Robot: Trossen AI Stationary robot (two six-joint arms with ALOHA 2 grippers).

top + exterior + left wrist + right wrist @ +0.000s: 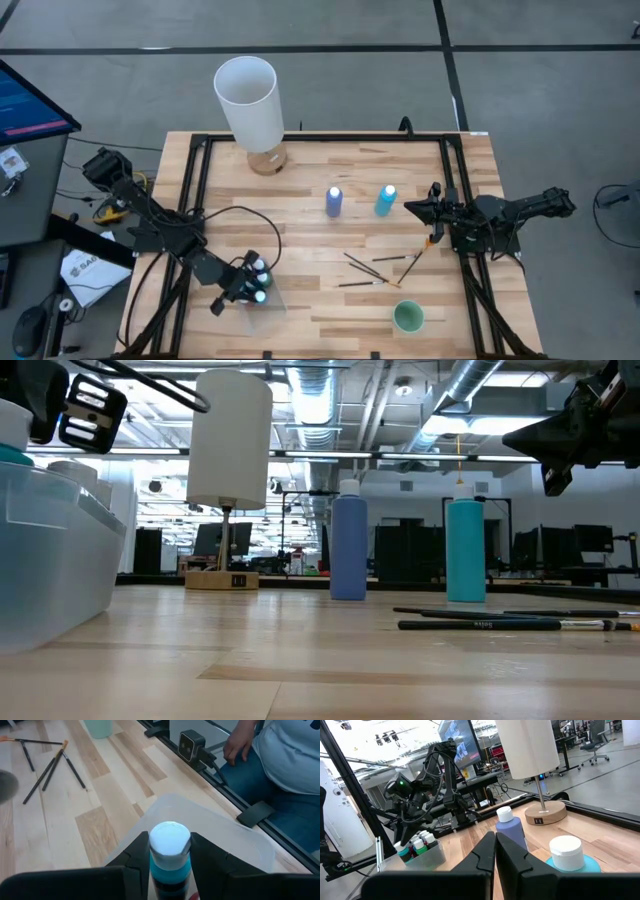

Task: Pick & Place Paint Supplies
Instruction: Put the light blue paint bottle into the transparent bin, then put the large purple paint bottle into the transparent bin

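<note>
My left gripper (170,842) is over the clear plastic bin (268,303) near the table's front left and is shut on a small teal bottle with a white cap (170,851). More small white-capped bottles (417,845) stand in that bin. A tall blue bottle (333,202) and a tall teal bottle (386,200) stand upright mid-table. Several thin dark brushes (375,270) lie flat, right of centre. My right gripper (495,845) is shut and holds nothing, hovering just right of the tall teal bottle (568,856). My left gripper pinches the small teal bottle between its two fingers (137,862), at the white cap (170,837). The bottle stands upright in the hold above the bin's open top. Whether its base rests on anything is hidden by the gripper.
A tall white cylinder on a wooden base (250,100) stands at the far edge. A small green cup (408,317) sits near the front right. A black frame (190,190) borders the table. A person (280,775) sits by the near edge.
</note>
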